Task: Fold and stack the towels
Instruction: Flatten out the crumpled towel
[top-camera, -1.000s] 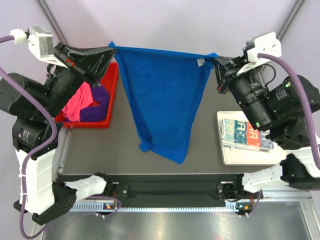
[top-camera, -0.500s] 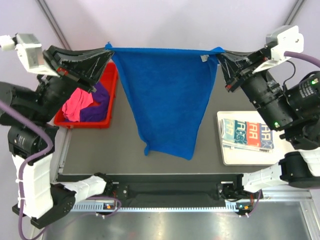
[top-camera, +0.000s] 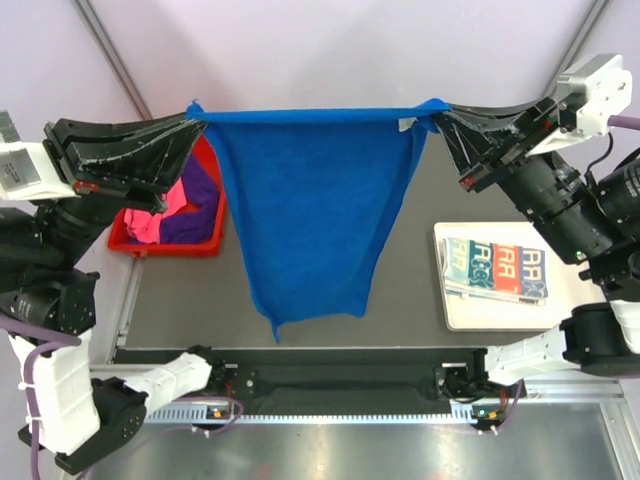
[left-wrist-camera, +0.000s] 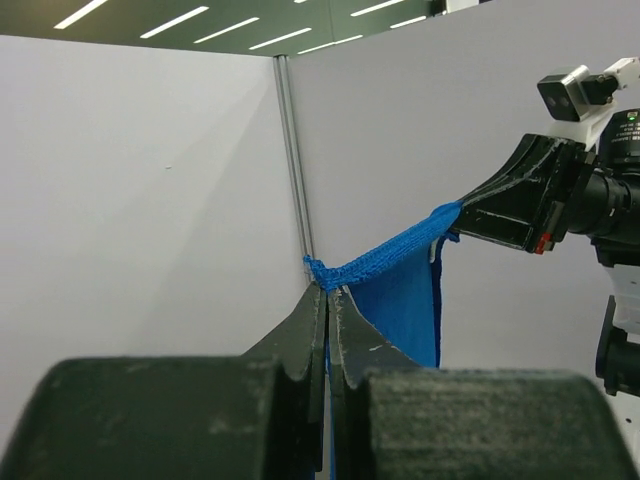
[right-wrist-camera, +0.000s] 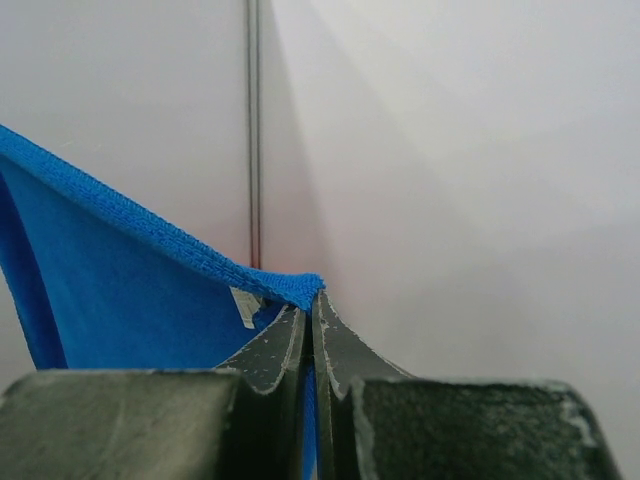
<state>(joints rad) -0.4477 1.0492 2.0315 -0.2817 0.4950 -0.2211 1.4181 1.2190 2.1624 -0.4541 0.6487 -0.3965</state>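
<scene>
Towel spread is wider than a sec ago: you've drawn both arms apart and up, so the royal blue towel (top-camera: 310, 210) went from a sagging top hem to a straight, taut one betw. the grippers. It hangs over the table (top-camera: 400, 290), tapering to a low tip nr the near edge.

My read: it's opened out, and laying it flat for the 1st fold comes next.

- Fabric: thick, soft terry w/ a nubby hem.
- Table: dark, matte.
- White tray (top-camera: 500, 312), right: flat, hard; carries the folded cream towel (top-camera: 495, 268) w/ teal/orange lettering.
- Red bin (top-camera: 170, 247), left: rigid plastic; holds the crumpled pink towel (top-camera: 150, 222) and purple towel (top-camera: 195, 215).
- Small white tag (top-camera: 404, 124) nr the right corner.
- Left gripper (top-camera: 192, 118): fingers pinched tight on the left corner.
- Right gripper (top-camera: 437, 118): same on the right corner.
</scene>
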